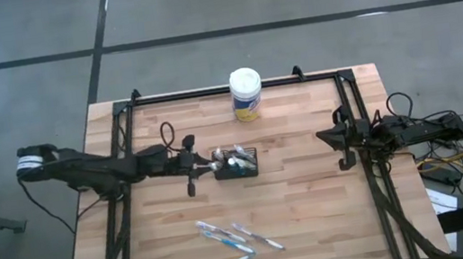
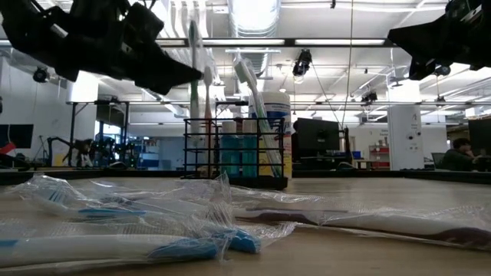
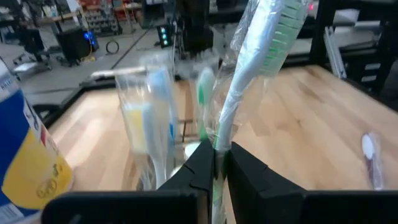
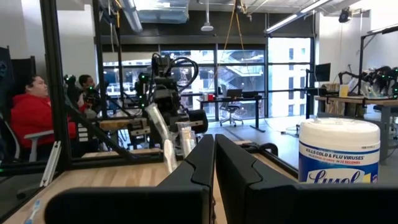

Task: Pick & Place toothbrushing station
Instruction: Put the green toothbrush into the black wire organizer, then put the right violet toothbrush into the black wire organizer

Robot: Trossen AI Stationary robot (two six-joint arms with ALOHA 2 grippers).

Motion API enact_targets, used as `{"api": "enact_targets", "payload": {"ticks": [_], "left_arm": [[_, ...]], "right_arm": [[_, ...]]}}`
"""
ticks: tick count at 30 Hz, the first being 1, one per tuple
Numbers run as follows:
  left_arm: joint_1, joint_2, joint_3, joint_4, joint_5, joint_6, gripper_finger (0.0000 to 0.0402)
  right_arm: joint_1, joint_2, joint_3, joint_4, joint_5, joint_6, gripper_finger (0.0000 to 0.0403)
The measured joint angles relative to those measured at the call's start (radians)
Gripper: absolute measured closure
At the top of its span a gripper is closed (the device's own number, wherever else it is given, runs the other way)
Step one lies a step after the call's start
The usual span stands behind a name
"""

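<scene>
The left gripper (image 1: pixel 208 159) pinched a wrapped toothbrush (image 3: pixel 252 74) just beside the black toothbrushing station (image 1: pixel 236 164); the right gripper (image 1: pixel 339 136) was clenched, empty.

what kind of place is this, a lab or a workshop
Probably a robotics lab: a wooden table with two robot arms, other rigs and monitors in the open hall behind, and people seated at desks.
</scene>
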Motion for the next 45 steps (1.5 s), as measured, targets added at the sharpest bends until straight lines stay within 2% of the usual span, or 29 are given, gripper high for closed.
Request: {"api": "enact_targets", "payload": {"ticks": [9,20,25,32,36,39,45], "left_arm": [[0.0,0.117,0.0,0.087,-0.001,0.008,0.0372],[0.005,0.184,0.001,0.112,0.002,-0.028,0.0337],[0.007,0.156,0.002,0.118,0.03,-0.054,0.0294],[0.007,0.132,0.002,0.114,0.054,-0.068,0.0199],[0.007,0.094,0.001,0.107,0.057,-0.068,0.0156],[0.006,0.022,0.003,0.062,0.08,-0.071,0.0139],[0.001,-0.208,0.03,-0.213,0.142,-0.097,0.0134]], "right_arm": [[0.0,0.0,0.0,0.0,0.0,-0.003,0.039],[0.0,0.0,0.0,0.0,0.0,-0.002,0.039],[0.0,0.0,0.0,0.0,0.0,0.0,0.039],[0.0,0.0,0.0,0.0,0.0,0.0,0.039],[0.0,0.0,0.0,0.0,0.0,0.0,0.039],[0.0,0.0,0.0,0.0,0.0,0.0,0.039],[0.0,0.001,0.0,-0.001,0.0,0.0,0.039]]}}
